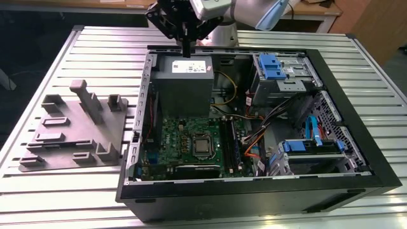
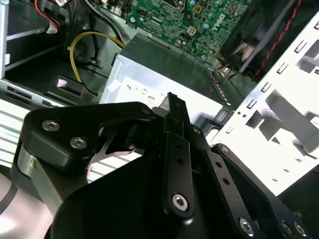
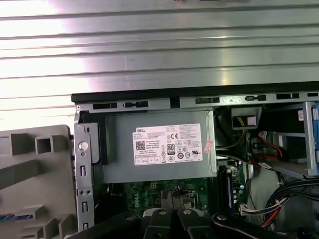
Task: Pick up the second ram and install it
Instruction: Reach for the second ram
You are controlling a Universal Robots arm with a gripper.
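1. Black gripper [image 2: 172,102] links and bolts sit closest to the lens in the second wrist view. Its two fingers are pressed together into one narrow blade, and nothing is seen between them. In the exterior view it points straight down over the far end of the case, above the power supply.
2. A slatted metal table [image 1: 95,47] carries everything else.
3. A black computer case [image 1: 241,195] lies on its side on the table with its inside open to view. Blue drive brackets [image 1: 269,67] sit at the exterior view's right.
4. A grey holder tray [image 1: 70,143] with upright blocks lies on the table just beside the case, on the exterior view's left. It is well apart from the gripper.
5. The power supply [image 1: 181,83], a grey box with a white label, fills the far corner of the case directly under the fingers. Whether they touch it I cannot tell.
6. The green motherboard [image 1: 184,138] lies flat just beside the power supply, towards the near end of the case. The processor [image 1: 202,147] is at its middle.
7. The second ram [image 1: 233,144], as far as can be told, is the thin stick standing in the long slot of the grey tray. It is outside the case on the exterior view's left, well apart from the gripper.
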